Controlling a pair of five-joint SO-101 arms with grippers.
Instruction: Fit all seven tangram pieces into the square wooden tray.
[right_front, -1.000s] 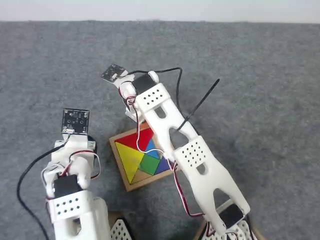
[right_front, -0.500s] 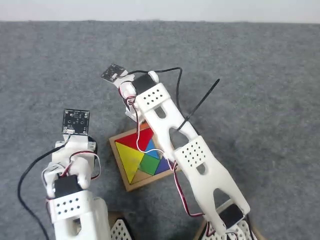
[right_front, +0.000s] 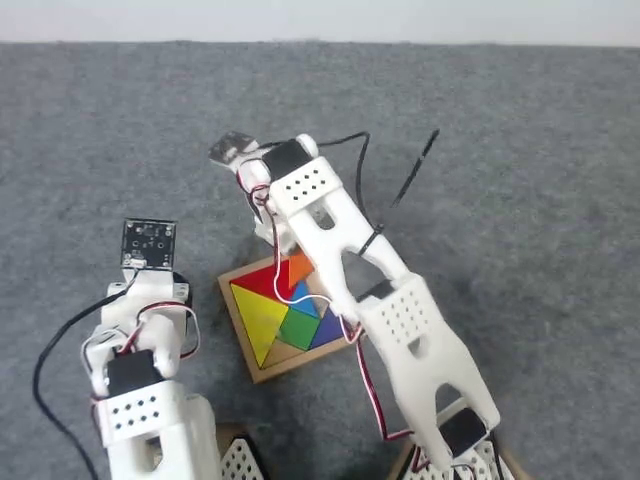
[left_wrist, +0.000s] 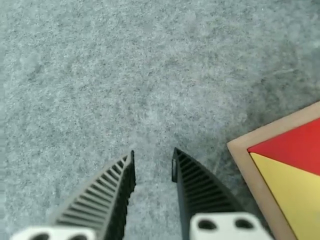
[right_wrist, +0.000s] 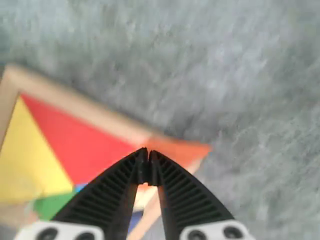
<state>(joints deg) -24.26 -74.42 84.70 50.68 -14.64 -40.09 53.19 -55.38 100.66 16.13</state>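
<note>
A grey felt-like mat (right_front: 520, 150) covers the whole table. On it, the right arm (right_front: 400, 320) is the biggest thing: it stretches from the near right edge across the tray toward the middle of the table. The left arm (right_front: 140, 350) stands at the near left side, just beside the tray, and points away from the camera.

The square wooden tray (right_front: 238, 335) lies on the mat between the two arms, turned a little so that one corner points to the far side. The right arm covers a part of it. Inside lie the coloured pieces. The yellow triangle (right_front: 258, 318) is along the left side and the red triangle (right_front: 262, 278) is along the far-left side, and they touch each other. Toward the middle is the green piece (right_front: 298, 328), with a blue piece (right_front: 328, 332) just beside it. The small orange piece (right_front: 298, 268) is at the far corner. In the right wrist view it seems to reach over the rim, but I cannot tell if it lies flat.

The right gripper (right_wrist: 148, 167) hangs over that corner, above the edge where red meets orange. Its fingers are pressed together with nothing between them. The left gripper (left_wrist: 153, 151) is over the bare mat, near the tray's left corner, with a narrow gap between its fingers and nothing in it.
</note>
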